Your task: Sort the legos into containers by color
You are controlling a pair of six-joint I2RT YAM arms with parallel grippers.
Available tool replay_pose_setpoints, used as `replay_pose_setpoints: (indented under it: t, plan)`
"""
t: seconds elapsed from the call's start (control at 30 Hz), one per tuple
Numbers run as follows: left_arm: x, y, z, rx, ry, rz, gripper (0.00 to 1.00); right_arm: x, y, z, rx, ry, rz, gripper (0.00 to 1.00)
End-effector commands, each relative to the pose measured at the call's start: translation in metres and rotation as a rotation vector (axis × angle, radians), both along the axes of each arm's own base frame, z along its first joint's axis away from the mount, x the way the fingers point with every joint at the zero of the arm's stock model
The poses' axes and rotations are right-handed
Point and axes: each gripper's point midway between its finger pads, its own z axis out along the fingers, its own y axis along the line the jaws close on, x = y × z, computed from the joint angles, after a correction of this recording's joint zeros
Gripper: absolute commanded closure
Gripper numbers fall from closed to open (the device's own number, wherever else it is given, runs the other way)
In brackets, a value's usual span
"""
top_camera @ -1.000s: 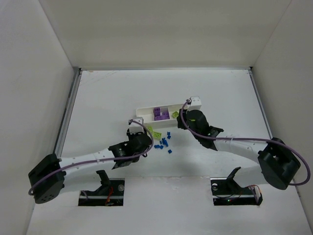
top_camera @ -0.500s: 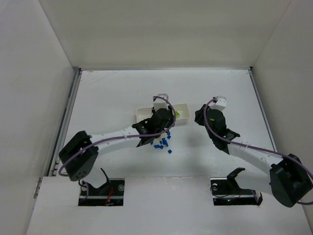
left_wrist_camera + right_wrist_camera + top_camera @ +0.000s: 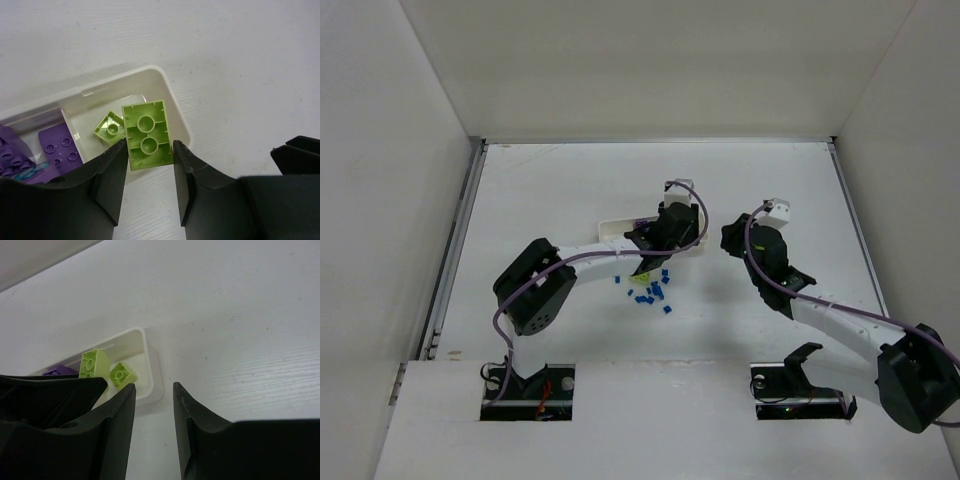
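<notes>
The left gripper (image 3: 149,148) is clamped on a lime-green flat rectangular plastic brick (image 3: 146,131). Its two dark fingers (image 3: 107,180) press on the brick's long sides. The brick's hollow underside, with two round tubes, faces the wrist camera. It hangs over the end compartment of the long, shallow white plastic tray (image 3: 170,95), above that compartment's near rim. How high it is above the floor cannot be told.

A small square lime-green brick (image 3: 111,127) lies inside the same compartment, just beside the held one. Beyond a thin divider, the next compartment holds purple studded blocks (image 3: 60,147).

The right gripper (image 3: 153,390) hovers near the tray's end with its fingers apart and nothing between them. It is over the bare white table (image 3: 240,315). Its camera shows one green brick in the end compartment and the other held above it.

From above, many tiny blue pieces (image 3: 650,292) lie scattered on the table just in front of the tray, near the left forearm.
</notes>
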Motion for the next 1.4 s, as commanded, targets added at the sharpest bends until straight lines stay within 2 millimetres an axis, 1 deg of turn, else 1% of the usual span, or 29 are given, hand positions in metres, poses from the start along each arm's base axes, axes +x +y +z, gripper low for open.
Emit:
replay_pose_setpoints:
  t: [0.0,0.1,0.17,0.23,0.27,0.33,0.43,0.5,0.53,0.6,0.67,0.77,0.8,0.87,0.97,1.07,1.2,1.27,1.37]
  plan:
    - [0.012,-0.01,0.033,-0.058,-0.06,-0.008,0.56,0.005,-0.001,0.021,0.059,-0.071,-0.02,0.58]
    - [0.014,-0.004,0.035,-0.061,-0.062,0.001,0.48,0.006,0.001,0.021,0.057,-0.07,-0.015,0.58]
    - [0.011,-0.001,0.038,-0.062,-0.063,0.0,0.45,0.006,0.001,0.02,0.056,-0.068,-0.018,0.58]
    - [0.005,0.008,0.043,-0.061,-0.069,0.003,0.45,0.007,0.002,0.018,0.055,-0.063,-0.014,0.58]
    - [0.001,0.015,0.045,-0.06,-0.077,0.005,0.49,0.007,0.002,0.018,0.055,-0.063,-0.013,0.58]
    - [-0.009,0.037,0.045,-0.056,-0.086,0.04,0.54,0.007,0.001,0.02,0.052,-0.069,-0.017,0.58]
    - [-0.028,0.083,0.04,-0.03,-0.1,0.113,0.59,0.007,0.002,0.018,0.058,-0.068,-0.014,0.59]
    - [-0.044,0.114,0.034,-0.009,-0.103,0.148,0.61,0.008,0.003,0.016,0.054,-0.063,-0.011,0.59]
    - [-0.054,0.133,0.029,0.005,-0.104,0.172,0.61,0.008,0.003,0.017,0.051,-0.065,-0.013,0.59]
    - [-0.07,0.161,0.021,0.028,-0.092,0.217,0.61,0.01,0.003,0.015,0.046,-0.062,-0.017,0.58]
    - [-0.082,0.184,0.009,0.055,-0.066,0.253,0.61,0.011,0.006,0.012,0.042,-0.053,-0.008,0.58]
    - [-0.091,0.207,-0.014,0.078,-0.033,0.299,0.59,0.012,0.008,0.011,0.036,-0.05,-0.002,0.58]
    - [-0.091,0.213,-0.021,0.077,-0.018,0.315,0.58,0.012,0.009,0.011,0.036,-0.05,0.0,0.58]
    - [-0.088,0.217,-0.029,0.083,0.002,0.324,0.57,0.013,0.01,0.006,0.032,-0.042,0.003,0.58]
    - [-0.083,0.212,-0.044,0.1,0.028,0.305,0.56,0.014,0.013,0.004,0.021,-0.033,0.01,0.58]
    - [-0.078,0.211,-0.059,0.127,0.053,0.307,0.59,0.014,0.018,0.003,0.018,-0.033,0.023,0.57]
    - [-0.07,0.215,-0.067,0.158,0.051,0.339,0.6,0.013,0.024,0.002,-0.001,-0.028,0.043,0.57]
    - [-0.066,0.219,-0.069,0.16,0.05,0.357,0.6,0.013,0.024,0.004,0.002,-0.035,0.042,0.57]
    - [-0.06,0.223,-0.069,0.163,0.049,0.375,0.6,0.013,0.026,0.001,-0.004,-0.024,0.049,0.57]
